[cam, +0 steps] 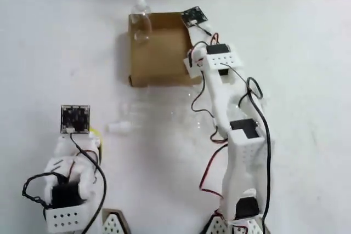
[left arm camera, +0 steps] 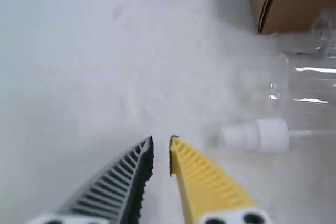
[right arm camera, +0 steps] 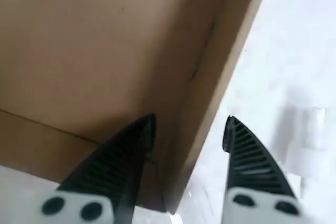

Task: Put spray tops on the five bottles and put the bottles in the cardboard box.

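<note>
The cardboard box [cam: 159, 53] stands open at the table's far middle. A clear bottle [cam: 140, 19] with a spray top leans at its far left corner. My right gripper [right arm camera: 189, 124] is open, one finger inside the box [right arm camera: 79, 51] and the other outside, straddling its wall [right arm camera: 220, 61]. The right arm [cam: 216, 58] stretches to the box's right side. Another clear bottle [left arm camera: 307, 85] lies on the table in front of the box, and a white spray top [left arm camera: 262, 135] lies by it [cam: 119, 127]. My left gripper [left arm camera: 161, 145] is slightly open and empty, short of that spray top.
The left arm [cam: 71, 157] sits at the near left of the white table [cam: 44, 53]. Faint clear bottles [cam: 189, 114] lie in front of the box beside the right arm. Black and red cables [cam: 263, 119] run along the right arm.
</note>
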Action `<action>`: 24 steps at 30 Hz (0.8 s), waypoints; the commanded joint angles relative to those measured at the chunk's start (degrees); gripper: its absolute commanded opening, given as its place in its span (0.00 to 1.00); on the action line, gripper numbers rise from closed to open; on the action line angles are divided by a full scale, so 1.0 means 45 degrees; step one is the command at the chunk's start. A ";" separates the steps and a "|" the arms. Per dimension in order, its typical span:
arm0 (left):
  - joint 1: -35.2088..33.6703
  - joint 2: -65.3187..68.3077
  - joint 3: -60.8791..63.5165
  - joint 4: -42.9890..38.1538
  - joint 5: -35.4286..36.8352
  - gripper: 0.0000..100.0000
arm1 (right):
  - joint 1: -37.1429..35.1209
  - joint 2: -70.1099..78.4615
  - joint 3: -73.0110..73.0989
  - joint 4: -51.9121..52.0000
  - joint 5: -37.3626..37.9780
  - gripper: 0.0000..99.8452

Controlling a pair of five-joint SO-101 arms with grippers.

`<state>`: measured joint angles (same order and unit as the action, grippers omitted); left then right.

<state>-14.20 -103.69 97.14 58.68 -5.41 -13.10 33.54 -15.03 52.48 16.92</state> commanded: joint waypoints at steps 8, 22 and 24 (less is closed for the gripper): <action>0.0186 -0.0225 -0.0020 -0.0215 -0.0117 0.08 | -0.0127 -0.0225 -0.0527 0.1788 0.1231 0.18; 0.0147 -0.0225 -0.0020 -0.0215 -0.0117 0.08 | -0.0049 -0.0147 -0.1661 0.3624 0.3028 0.02; 0.0147 -0.0225 -0.0020 -0.0215 -0.0117 0.08 | -0.0049 -0.0186 -0.1700 0.3800 0.3419 0.02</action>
<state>-14.20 -103.69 97.14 58.68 -5.41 -12.92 33.80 -19.96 67.60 29.85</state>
